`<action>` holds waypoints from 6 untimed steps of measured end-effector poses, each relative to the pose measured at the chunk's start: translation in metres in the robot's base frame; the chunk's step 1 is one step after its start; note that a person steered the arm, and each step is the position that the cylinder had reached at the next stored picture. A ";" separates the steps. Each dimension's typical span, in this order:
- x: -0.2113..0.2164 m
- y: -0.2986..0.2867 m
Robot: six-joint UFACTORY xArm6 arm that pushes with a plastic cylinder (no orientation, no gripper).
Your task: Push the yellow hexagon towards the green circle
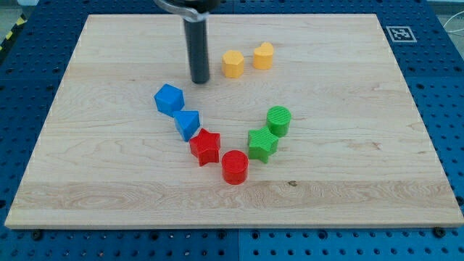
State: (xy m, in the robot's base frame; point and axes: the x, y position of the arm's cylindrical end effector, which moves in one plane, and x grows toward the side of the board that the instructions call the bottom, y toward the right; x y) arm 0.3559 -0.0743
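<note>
The yellow hexagon (233, 64) lies near the view's top, a little left of centre. A second yellow block (263, 56), its shape unclear, sits just to its right. The green circle (278, 120) lies lower and to the right, well apart from the hexagon. My rod comes down from the view's top, and my tip (200, 81) rests on the board just left of and slightly below the yellow hexagon, with a small gap between them.
A green star (262, 144) sits against the green circle's lower left. A red circle (234, 167), red star (205, 147), blue triangle (188, 124) and blue cube (169, 98) form a line rising leftwards. The wooden board (362, 188) lies on a blue perforated table.
</note>
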 end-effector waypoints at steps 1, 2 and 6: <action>-0.030 0.000; -0.028 0.025; 0.008 0.090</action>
State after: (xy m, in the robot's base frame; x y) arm 0.3637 0.0156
